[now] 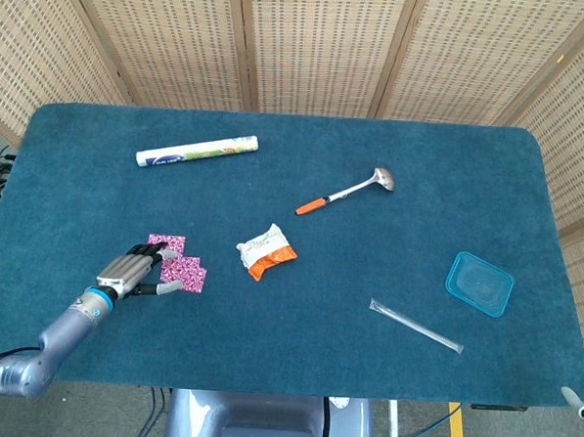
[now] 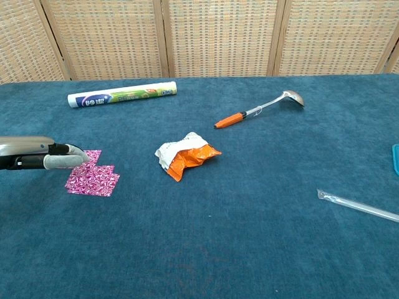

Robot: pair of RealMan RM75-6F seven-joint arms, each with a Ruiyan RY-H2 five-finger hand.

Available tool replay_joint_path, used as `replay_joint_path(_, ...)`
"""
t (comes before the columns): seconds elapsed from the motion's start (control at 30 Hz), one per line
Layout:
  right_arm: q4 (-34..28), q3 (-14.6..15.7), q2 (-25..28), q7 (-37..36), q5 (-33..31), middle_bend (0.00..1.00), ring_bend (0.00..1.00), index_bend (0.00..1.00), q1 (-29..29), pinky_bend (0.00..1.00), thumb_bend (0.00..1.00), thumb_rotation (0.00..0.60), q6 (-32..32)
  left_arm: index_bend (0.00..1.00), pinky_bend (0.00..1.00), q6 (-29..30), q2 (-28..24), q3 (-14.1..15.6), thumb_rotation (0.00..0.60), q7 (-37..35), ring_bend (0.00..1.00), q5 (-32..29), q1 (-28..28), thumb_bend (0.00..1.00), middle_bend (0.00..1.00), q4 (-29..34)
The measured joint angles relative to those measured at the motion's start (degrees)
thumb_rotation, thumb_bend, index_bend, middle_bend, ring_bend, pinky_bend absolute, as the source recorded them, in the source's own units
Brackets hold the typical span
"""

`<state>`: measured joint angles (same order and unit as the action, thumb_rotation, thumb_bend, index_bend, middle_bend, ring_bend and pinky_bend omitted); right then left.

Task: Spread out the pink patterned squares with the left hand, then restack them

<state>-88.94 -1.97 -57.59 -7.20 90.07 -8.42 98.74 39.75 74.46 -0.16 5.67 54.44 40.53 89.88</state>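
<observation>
Three pink patterned squares lie overlapping on the blue cloth at the left: two nearer squares [image 1: 188, 275] [image 2: 93, 180] and one farther square [image 1: 166, 241] [image 2: 92, 156] partly under them. My left hand [image 1: 132, 273] [image 2: 47, 157] hovers flat at their left edge, fingers stretched out toward them, holding nothing. Whether the fingertips touch the squares I cannot tell. The right hand's fingertips show at the right edge of the head view.
A crumpled orange and white wrapper [image 1: 266, 251] lies right of the squares. A rolled tube [image 1: 197, 151] sits at the back left, an orange-handled ladle [image 1: 345, 191] mid-table, a blue lid [image 1: 479, 283] and a clear straw [image 1: 416, 326] at the right.
</observation>
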Motion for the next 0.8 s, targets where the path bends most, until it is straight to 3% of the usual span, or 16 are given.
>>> replay_joint_path(0.27, 0.69, -0.03, -0.18, -0.68, -0.11, 0.26, 0.0, 0.3, -0.26, 0.0, 0.01, 0.6, 0.18, 0.12, 0.0, 0.9, -1.43, 1.53, 0.041, -1.2, 0.0, 7.2, -1.79, 0.0, 0.0, 4.95)
replay_joint_path(0.8, 1.21, 0.04, -0.32, -1.27, -0.22, 0.26, 0.0, 0.3, -0.58, 0.0, 0.01, 0.6, 0.31, 0.12, 0.0, -0.02, 0.84, 2.59, 0.039, 0.64, 0.0, 5.84, -1.66, 0.0, 0.0, 3.38)
